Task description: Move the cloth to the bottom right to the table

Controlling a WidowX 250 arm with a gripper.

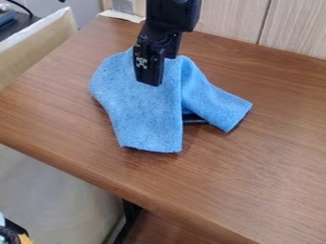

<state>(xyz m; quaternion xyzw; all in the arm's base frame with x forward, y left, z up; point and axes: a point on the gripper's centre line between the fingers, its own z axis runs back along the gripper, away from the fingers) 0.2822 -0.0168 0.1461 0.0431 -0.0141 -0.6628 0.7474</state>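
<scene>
Spotted a soft-looking blue fabric cloth point(146, 114) in a loose heap on the brown wood-grain counter point(255, 186), well up and to the left of the bottom right corner. Had one broad flap spread toward the front edge and a narrower folded one sticking out to the right. Also made out a dark, narrow object point(195, 120) under the folds between those flaps, but couldn't say what.

Found the black gripper point(149, 85) hanging down over the upper part of the cloth. Honestly couldn't tell the state of the jaws, whether wide, narrow or closed on some fabric, so wouldn't bet on a hold. Seemed like the pickup stage, with the whole trip to the bottom right left to do.

As for handling, guessed light and floppy, more grabby than slippery thanks to the fuzzy surface. Not fragile either, so no need to baby it. Would've gone for the raised fold near the top, just right of the jaws, and pinched a decent bunch rather than one thin layer. Expected drooping ends on the way up, so would've lifted well clear before heading over, to avoid dragging the flaps or snagging the dark object underneath.
</scene>
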